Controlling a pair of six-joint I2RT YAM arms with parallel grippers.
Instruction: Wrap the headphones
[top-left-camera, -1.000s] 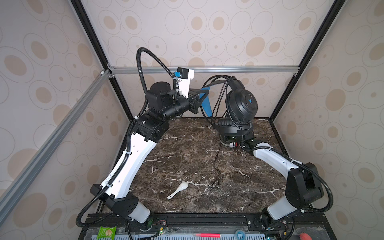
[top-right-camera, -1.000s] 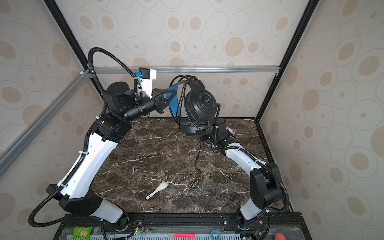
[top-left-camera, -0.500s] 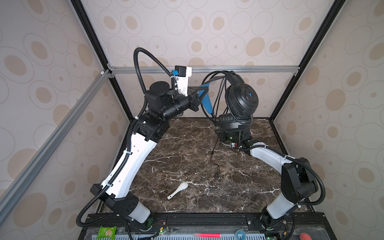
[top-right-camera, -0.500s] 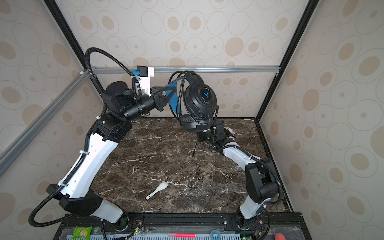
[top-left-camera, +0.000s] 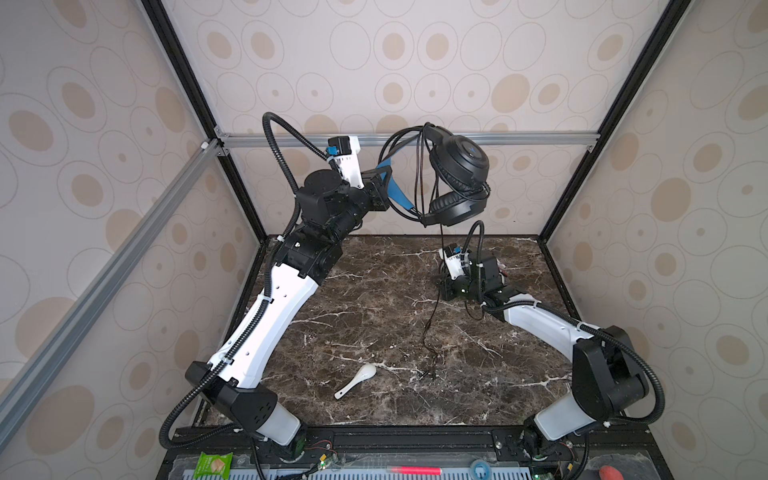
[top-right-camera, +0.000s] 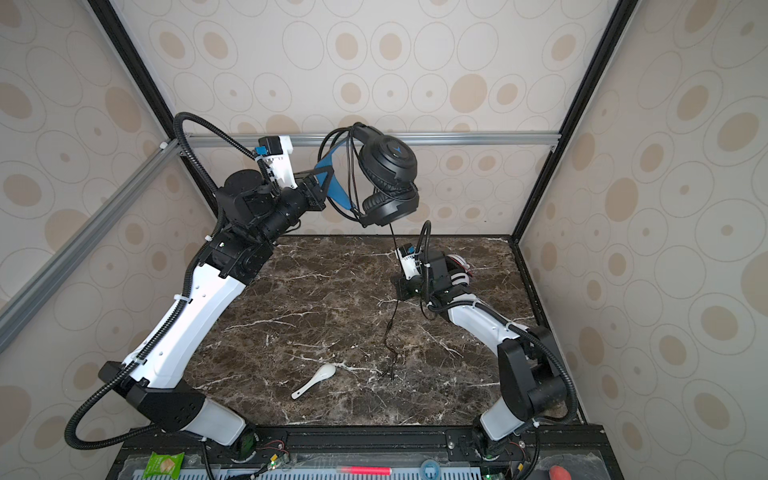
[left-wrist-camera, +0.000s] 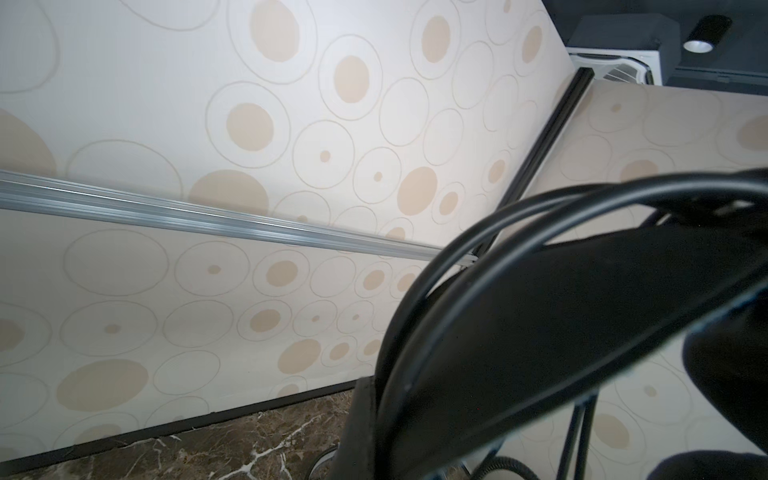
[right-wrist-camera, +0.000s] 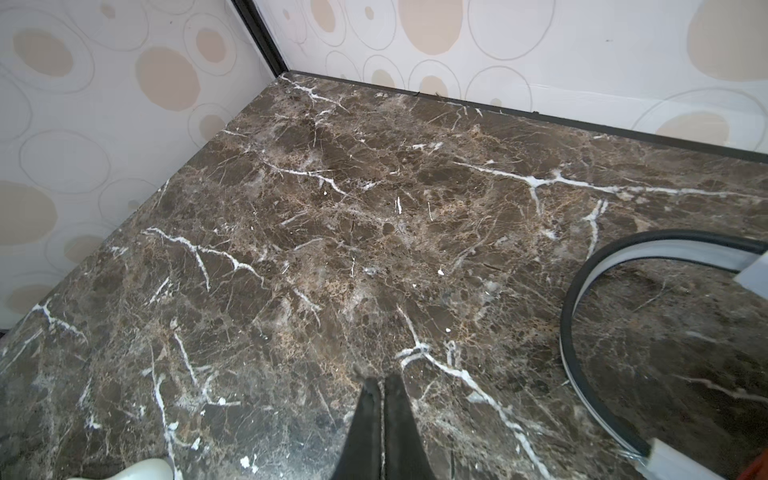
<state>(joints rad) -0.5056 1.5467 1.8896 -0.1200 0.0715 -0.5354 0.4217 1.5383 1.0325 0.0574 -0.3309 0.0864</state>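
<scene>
**A:** Two pairs of headphones are counted. What is seen at the left?

**B:** A white spoon (top-left-camera: 357, 380) is laid on the marble table (top-left-camera: 353, 316) at about 7 o'clock. Above the 11 o'clock edge the left gripper (top-left-camera: 385, 187) is raised and clamped on the blue inner band (top-left-camera: 397, 195) of the black headphones (top-left-camera: 457, 166). These are held in the air near 12 o'clock, well clear of the table.

**A:** And the cable?

**B:** Several loops of the thin black cable (top-left-camera: 428, 324) are draped over the headband. The rest is hung down to the table, and its end is laid near 6 o'clock.

**A:** Further right?

**B:** At about 2 o'clock the right gripper (right-wrist-camera: 381, 379) is held low over the marble, with its fingers pressed together. The hanging cable is passed just beside it in both top views; whether it is pinched cannot be told. Just behind that gripper, the white-and-black headphones (right-wrist-camera: 648, 249) are laid on the table.
</scene>
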